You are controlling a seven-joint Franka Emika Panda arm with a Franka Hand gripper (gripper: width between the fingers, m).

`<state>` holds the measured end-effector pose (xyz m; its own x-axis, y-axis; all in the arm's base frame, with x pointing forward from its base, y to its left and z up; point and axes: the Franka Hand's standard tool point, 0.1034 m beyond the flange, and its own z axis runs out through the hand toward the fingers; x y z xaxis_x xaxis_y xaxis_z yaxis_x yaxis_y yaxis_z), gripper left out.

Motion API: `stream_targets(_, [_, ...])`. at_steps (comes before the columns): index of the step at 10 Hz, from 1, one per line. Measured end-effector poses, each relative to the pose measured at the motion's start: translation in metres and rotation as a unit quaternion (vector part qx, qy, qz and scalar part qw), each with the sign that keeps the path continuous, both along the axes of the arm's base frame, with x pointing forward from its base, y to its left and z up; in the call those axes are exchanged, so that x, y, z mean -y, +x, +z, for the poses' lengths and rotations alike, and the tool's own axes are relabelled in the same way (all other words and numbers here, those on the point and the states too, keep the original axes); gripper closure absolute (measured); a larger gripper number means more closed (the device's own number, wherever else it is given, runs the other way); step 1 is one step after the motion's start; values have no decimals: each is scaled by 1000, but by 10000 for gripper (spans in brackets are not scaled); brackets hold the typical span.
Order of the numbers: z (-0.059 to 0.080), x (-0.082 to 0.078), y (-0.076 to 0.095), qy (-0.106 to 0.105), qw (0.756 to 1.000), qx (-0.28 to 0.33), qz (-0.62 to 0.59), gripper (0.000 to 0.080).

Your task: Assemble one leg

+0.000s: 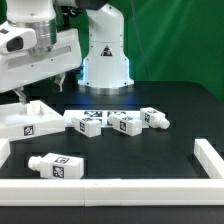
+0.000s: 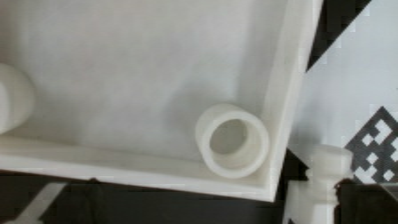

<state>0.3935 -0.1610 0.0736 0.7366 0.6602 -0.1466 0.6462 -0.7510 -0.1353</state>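
Front rail: a long white plastic rail [image 1: 100, 186] lies on the black table [image 1: 170, 140], nearer the camera than the large flat white square panel [image 1: 30, 118]. A part knocked away from the panel could slide against it and lie awkwardly for a grip.
Lone leg: the lone leg [image 1: 55, 166], a short chunky white plastic peg with a black-and-white tag, lies on its side in front of the panel and apart from it. Its body is square-sided, so an off-centre descent would probably not set it rolling.
Panel: it lies flat, and the wrist view shows its raised round corner socket [image 2: 233, 141] from close up. Nothing visible pins the panel, so a sideways push could slide it and shift the socket out of line.
Row of legs: the row of three legs [image 1: 125, 122], all like the first, lies just beside the panel on the exterior view's right. They are packed closely, so closing on one could nudge its neighbour.
Claw: the white two-finger claw [image 1: 40, 88] hangs over the panel with no leg visible in it. It is set wide. A low sweep from here risks catching the socket rim.
Arm base: the white arm base [image 1: 105, 55] stands behind the panel, clear of the parts.
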Motion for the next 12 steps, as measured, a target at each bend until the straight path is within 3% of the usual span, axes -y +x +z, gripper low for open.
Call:
stream_targets(1, [-3, 4, 1, -5, 1000, 8, -3, 150])
stream_targets(2, [-9, 19, -3, -13, 1000, 22, -13, 150])
stream_targets(4, [-7, 66, -9, -18, 999, 31, -33, 150])
stream_targets(6, [-15, 108, -17, -15, 1000, 25, -10, 150])
stream_targets(10, [-20, 107, -15, -16, 999, 22, -18, 150])
stream_targets(12, [-40, 130, -2, -28, 999, 13, -15, 150])
